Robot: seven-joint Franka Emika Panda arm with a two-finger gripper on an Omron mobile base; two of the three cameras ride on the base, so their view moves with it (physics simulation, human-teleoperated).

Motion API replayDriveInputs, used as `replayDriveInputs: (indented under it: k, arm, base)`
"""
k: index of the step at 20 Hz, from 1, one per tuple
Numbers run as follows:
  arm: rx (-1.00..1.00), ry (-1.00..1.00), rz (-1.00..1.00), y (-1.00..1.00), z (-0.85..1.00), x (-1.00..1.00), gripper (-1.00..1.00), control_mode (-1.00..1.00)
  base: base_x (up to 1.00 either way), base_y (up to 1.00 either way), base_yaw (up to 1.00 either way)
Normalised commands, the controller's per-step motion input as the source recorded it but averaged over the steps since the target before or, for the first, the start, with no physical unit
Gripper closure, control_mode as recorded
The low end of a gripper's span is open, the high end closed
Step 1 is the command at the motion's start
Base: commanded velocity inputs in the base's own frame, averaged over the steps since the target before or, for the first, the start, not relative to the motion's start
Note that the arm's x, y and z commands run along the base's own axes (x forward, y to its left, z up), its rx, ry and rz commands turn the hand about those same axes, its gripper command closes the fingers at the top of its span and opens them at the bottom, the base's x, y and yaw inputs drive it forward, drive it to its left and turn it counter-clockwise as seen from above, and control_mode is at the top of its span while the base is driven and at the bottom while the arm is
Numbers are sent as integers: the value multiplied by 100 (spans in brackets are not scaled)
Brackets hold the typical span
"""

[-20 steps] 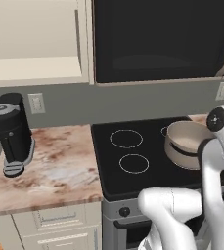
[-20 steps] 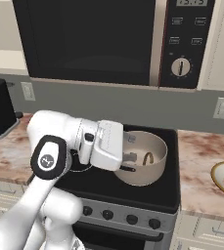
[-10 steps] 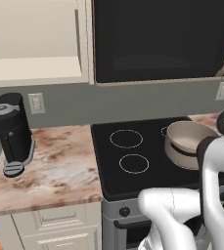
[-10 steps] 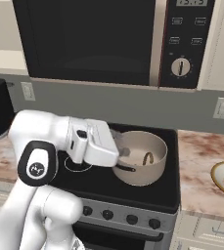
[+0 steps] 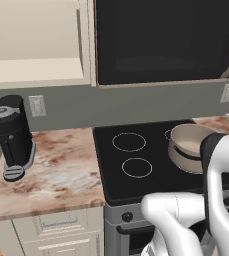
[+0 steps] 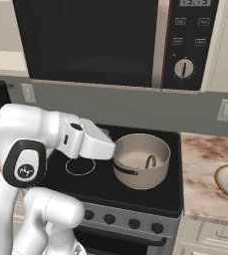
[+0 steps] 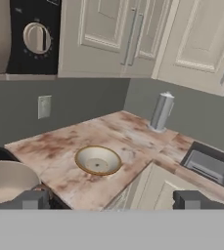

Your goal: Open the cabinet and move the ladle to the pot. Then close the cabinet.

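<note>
The cabinet [image 5: 36,40] up left of the microwave [image 6: 105,40] stands open, the pot [image 6: 140,160] on the stove [image 5: 141,160] holds the ladle [image 6: 150,161], and my hand [image 7: 111,200] hovers open, empty, facing the bench [image 7: 123,141]

the white arm reaches forward, its pincer [image 7: 111,200] level with both fingers spread wide, gripping nothing.

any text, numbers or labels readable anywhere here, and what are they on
No text can be read for certain.
microwave clock display: lit digits, cut off by the frame edge and too blurred to read.
microwave buttons: small marks, too small to read.
microwave dial: tick marks, no readable numbers.
</note>
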Motion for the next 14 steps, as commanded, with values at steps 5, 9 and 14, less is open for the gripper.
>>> replayDriveInputs:
  k: [5, 9, 14]
  arm:
    - [11, 15, 16, 30, 11, 0, -100, -100]
    - [9, 6, 16, 22, 13, -1, -100, -100]
    - [9, -2, 11, 13, 2, -14, -100, -100]
  base:
    - [0, 0, 0]
    - [0, 0, 0]
    - [0, 0, 0]
